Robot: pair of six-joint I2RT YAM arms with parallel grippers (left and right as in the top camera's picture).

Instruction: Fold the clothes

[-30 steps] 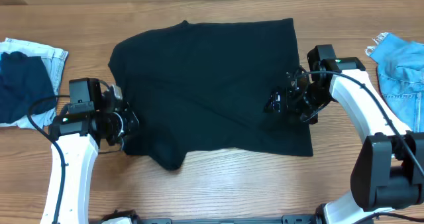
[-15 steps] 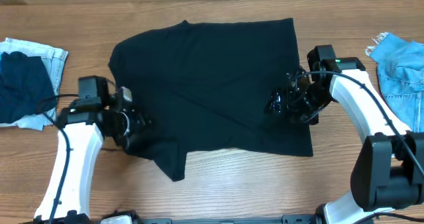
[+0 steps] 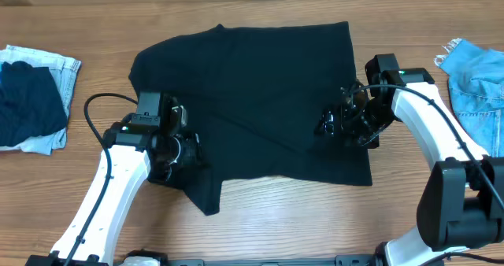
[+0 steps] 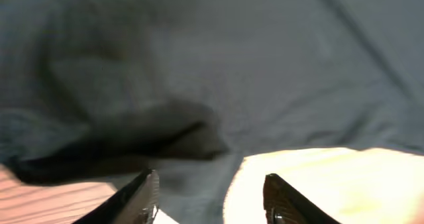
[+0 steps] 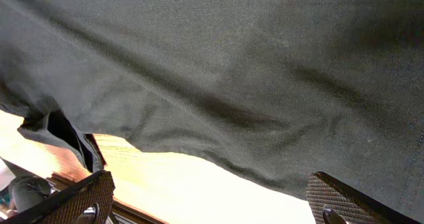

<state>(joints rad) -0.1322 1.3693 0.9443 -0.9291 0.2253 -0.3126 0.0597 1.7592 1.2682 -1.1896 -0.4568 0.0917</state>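
From overhead, the black shirt (image 3: 260,93) lies spread mid-table (image 3: 268,227). My left gripper (image 3: 185,149) sits at its 7 o'clock corner and my right gripper (image 3: 335,123) at 4 o'clock, placed for folding. Left wrist: my fingers (image 4: 142,194) are parted, gripping nothing. Right wrist: jaws spread wide, cloth unpinched

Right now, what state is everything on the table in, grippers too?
Plain black cloth garment: spread, lower-left corner rumpled.
Left gripper: open, empty, at that corner.
Right gripper: open over garment's right side.
Bright blue denim piece: crumpled, far right.
Pale denim piece: far left, dark cloth on it.
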